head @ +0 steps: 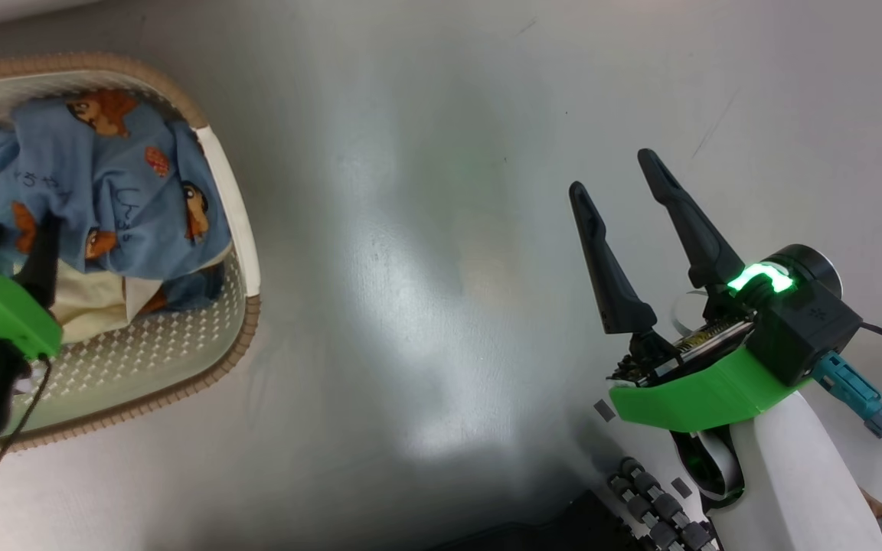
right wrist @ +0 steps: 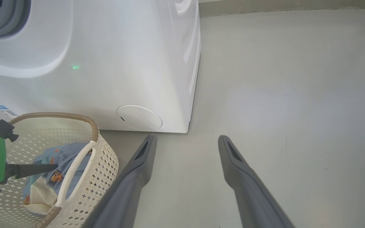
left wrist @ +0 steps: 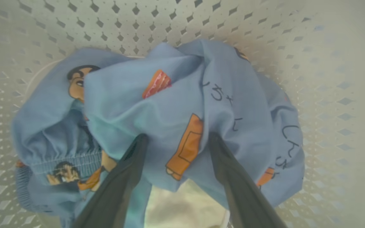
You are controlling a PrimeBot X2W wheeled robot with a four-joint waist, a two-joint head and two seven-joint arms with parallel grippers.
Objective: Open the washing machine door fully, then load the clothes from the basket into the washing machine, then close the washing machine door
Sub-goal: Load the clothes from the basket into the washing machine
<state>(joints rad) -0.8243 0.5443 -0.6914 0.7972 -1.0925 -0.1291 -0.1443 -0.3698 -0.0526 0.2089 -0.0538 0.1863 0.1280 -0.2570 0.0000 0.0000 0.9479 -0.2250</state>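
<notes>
At the left edge of the head view the left gripper [head: 16,241] is cut off by the frame. Its dark fingers reach down into the basket [head: 246,252], among the clothes [head: 112,191]. The cream-white cloth [left wrist: 182,205] lies mostly covered under the blue garments. Seen from the left wrist, the fingers stand wide apart and touch a blue fold that bulges between them — not clamped on it. The washing machine [right wrist: 106,63], just beside the basket, has its opening cropped at the corner. The right gripper [head: 612,170] is spread wide and empty above the floor [head: 426,229].
</notes>
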